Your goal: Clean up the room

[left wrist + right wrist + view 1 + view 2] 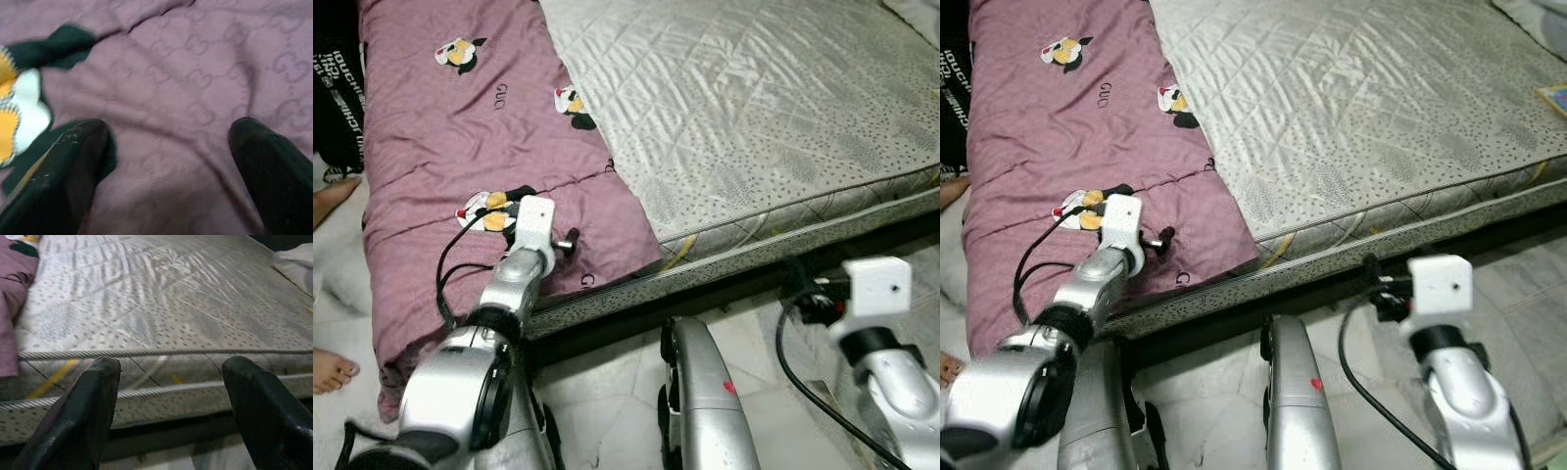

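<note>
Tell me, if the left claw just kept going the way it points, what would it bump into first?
Most likely the purple blanket. The left claw is open and aimed straight at the cloth, with nothing between them. It looks very close, though the exact gap is hard to judge.

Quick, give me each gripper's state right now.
Left gripper: open, holding nothing, fingers spread over the purple blanket.
Right gripper: open, holding nothing, pointed at the mattress edge.
</note>
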Controlling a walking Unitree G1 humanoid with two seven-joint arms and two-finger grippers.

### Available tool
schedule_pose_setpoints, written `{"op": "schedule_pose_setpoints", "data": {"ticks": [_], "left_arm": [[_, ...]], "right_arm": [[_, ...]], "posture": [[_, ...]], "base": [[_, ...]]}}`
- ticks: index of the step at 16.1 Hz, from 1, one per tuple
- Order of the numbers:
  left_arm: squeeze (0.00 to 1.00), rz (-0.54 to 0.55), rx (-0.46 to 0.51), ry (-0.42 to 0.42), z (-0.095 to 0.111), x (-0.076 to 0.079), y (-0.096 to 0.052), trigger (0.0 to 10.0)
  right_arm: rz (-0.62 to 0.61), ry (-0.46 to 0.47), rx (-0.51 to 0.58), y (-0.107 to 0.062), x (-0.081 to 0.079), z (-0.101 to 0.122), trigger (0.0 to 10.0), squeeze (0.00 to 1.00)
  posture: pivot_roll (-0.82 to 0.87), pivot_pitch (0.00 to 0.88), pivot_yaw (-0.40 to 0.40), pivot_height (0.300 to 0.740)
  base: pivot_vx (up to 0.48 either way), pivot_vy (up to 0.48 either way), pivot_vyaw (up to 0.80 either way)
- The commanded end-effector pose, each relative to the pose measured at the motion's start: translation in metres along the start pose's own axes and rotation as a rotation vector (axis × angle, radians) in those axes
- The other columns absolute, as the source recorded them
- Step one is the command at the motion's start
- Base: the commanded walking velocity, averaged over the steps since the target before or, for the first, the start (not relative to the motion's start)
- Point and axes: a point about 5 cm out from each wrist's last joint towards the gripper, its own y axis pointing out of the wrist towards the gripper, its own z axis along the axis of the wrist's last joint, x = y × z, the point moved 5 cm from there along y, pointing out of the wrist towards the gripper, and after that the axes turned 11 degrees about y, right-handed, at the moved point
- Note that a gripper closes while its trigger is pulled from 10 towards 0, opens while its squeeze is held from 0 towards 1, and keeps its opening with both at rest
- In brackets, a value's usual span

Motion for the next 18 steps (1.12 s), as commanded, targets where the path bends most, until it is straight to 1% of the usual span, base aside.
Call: {"op": "schedule_pose_setpoints", "data": {"ticks": [1, 2, 3, 4, 5, 6, 7, 8, 9, 10, 11, 13, 14, 15, 16, 17, 18], "left_arm": [[0.0, -0.038, -0.044, 0.005, -0.01, 0.01, 0.0, 10.0], [0.0, -0.098, -0.061, 0.037, -0.01, 0.025, 0.0, 10.0], [0.0, -0.116, -0.067, 0.052, -0.011, 0.03, 0.0, 10.0], [0.0, -0.155, -0.066, 0.079, -0.009, 0.041, 0.0, 10.0], [0.0, -0.284, -0.032, 0.185, -0.004, 0.075, -0.003, 10.0], [0.0, -0.309, -0.029, 0.193, -0.004, 0.082, -0.004, 10.0], [0.0, -0.36, -0.032, 0.214, -0.008, 0.093, -0.007, 10.0], [0.0, -0.413, -0.05, 0.264, -0.019, 0.103, -0.011, 10.0], [0.0, -0.418, -0.047, 0.284, -0.022, 0.103, -0.012, 10.0], [0.0, -0.417, -0.036, 0.3, -0.021, 0.103, -0.012, 10.0], [0.0, -0.4, -0.004, 0.301, -0.016, 0.1, -0.011, 10.0], [0.0, -0.296, 0.142, 0.263, 0.012, 0.079, -0.007, 10.0], [0.0, -0.231, 0.299, 0.179, 0.044, 0.058, -0.009, 10.0], [0.0, -0.231, 0.299, 0.179, 0.044, 0.058, -0.009, 10.0], [0.0, -0.202, 0.368, 0.168, 0.056, 0.048, -0.012, 10.0], [0.0, -0.123, 0.487, 0.114, 0.075, 0.023, -0.022, 10.0], [0.0, -0.068, 0.56, 0.075, 0.081, 0.005, -0.035, 10.0]], "right_arm": [[-0.012, -0.01, 0.006, -0.004, 0.004, 0.004, 10.0, 0.0], [-0.015, -0.014, 0.005, -0.005, 0.005, 0.005, 10.0, 0.0], [-0.016, -0.015, 0.005, -0.005, 0.006, 0.005, 10.0, 0.0], [-0.016, -0.015, 0.006, -0.004, 0.005, 0.005, 10.0, 0.0], [-0.011, -0.011, 0.013, 0.0, 0.001, 0.006, 10.0, 0.0], [-0.009, -0.01, 0.014, 0.0, 0.0, 0.006, 10.0, 0.0], [-0.004, -0.006, 0.015, 0.002, -0.001, 0.006, 10.0, 0.0], [0.002, 0.001, 0.023, 0.007, -0.004, 0.006, 10.0, 0.0], [0.004, 0.004, 0.028, 0.009, -0.005, 0.006, 10.0, 0.0], [0.006, 0.007, 0.033, 0.011, -0.006, 0.006, 10.0, 0.0], [0.007, 0.013, 0.041, 0.014, -0.008, 0.007, 10.0, 0.0], [0.011, 0.037, 0.068, 0.024, -0.015, 0.008, 10.0, 0.0], [0.018, 0.056, 0.087, 0.034, -0.023, 0.008, 10.0, 0.0], [0.018, 0.056, 0.087, 0.034, -0.023, 0.008, 10.0, 0.0], [0.022, 0.064, 0.094, 0.037, -0.026, 0.008, 10.0, 0.0], [0.022, 0.07, 0.106, 0.045, -0.032, 0.007, 10.0, 0.0], [0.021, 0.078, 0.117, 0.052, -0.037, 0.007, 10.0, 0.0]], "posture": [[-0.35, 0.205, -0.017, 0.534], [-0.36, 0.201, -0.016, 0.534], [-0.36, 0.201, -0.016, 0.534], [-0.36, 0.194, -0.013, 0.534], [-0.35, 0.183, -0.01, 0.534], [-0.35, 0.183, -0.01, 0.534], [-0.34, 0.177, -0.007, 0.534], [-0.32, 0.157, -0.004, 0.534], [-0.31, 0.154, -0.003, 0.534], [-0.3, 0.148, 0.001, 0.534], [-0.29, 0.136, 0.005, 0.534], [-0.24, 0.105, 0.02, 0.534], [-0.19, 0.077, 0.022, 0.534], [-0.19, 0.077, 0.022, 0.534], [-0.18, 0.073, 0.022, 0.534], [-0.14, 0.04, 0.026, 0.534], [-0.11, 0.02, 0.025, 0.534]], "base": [[0.0, 0.0, 0.0], [0.0, 0.0, 0.0], [0.0, 0.0, 0.0], [0.0, 0.0, 0.0], [0.0, 0.0, 0.0], [0.0, 0.0, 0.0], [0.0, 0.0, 0.0], [0.0, 0.0, 0.0], [0.0, 0.0, 0.0], [0.0, 0.0, 0.0], [0.0, 0.0, 0.0], [0.0, 0.0, 0.0], [0.0, 0.0, 0.0], [0.0, 0.0, 0.0], [0.0, 0.0, 0.0], [0.0, 0.0, 0.0], [0.0, 0.0, 0.0]]}}
